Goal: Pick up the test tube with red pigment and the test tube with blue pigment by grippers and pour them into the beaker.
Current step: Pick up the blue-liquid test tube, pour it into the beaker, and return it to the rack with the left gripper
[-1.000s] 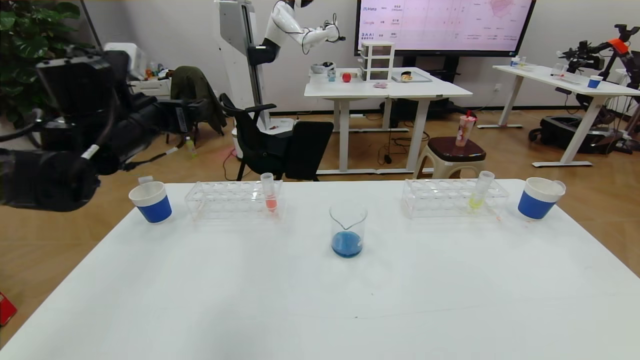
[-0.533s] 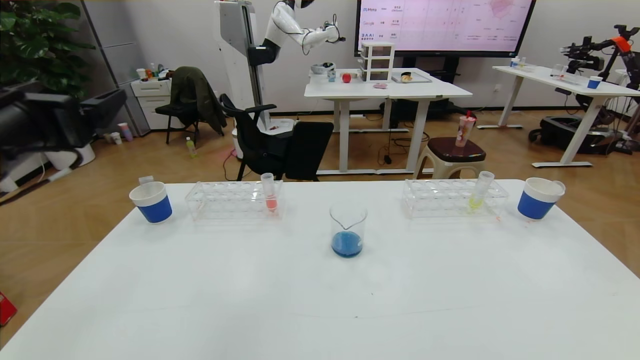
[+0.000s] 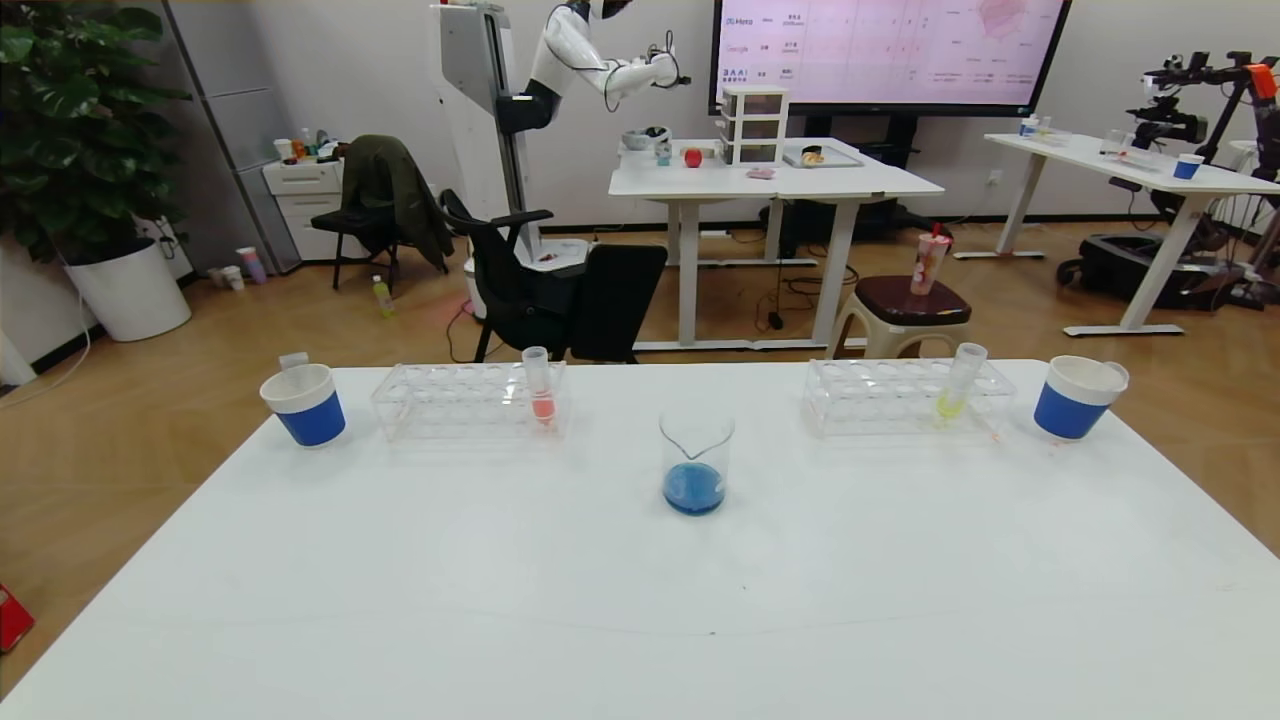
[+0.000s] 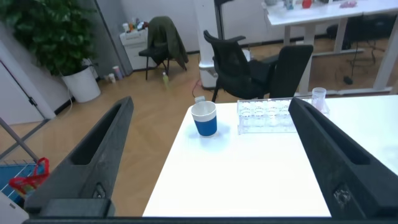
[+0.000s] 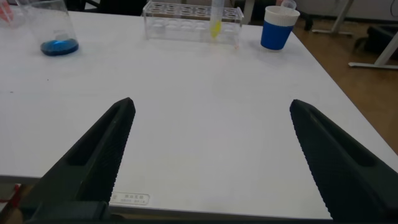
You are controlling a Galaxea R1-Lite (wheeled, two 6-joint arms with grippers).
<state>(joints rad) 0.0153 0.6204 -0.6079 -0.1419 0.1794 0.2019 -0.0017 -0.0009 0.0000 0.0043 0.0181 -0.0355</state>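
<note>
The beaker stands at the table's middle with blue liquid in its bottom; it also shows in the right wrist view. No tube with vivid orange-red or bright blue liquid shows. A clear tube collar sticks out of the left cup. Neither gripper shows in the head view. My left gripper is open and empty, above the table's front left and facing the left cup. My right gripper is open and empty, low over the table's front right.
The left rack holds a tube with pale salmon-red liquid. The right rack holds a tube with yellow liquid. A blue-banded cup stands at the far right. The white table is bare in front of the beaker.
My left arm, large at the head view's left a second ago, has drawn back leftward out of that view. Nothing on the table moved.
</note>
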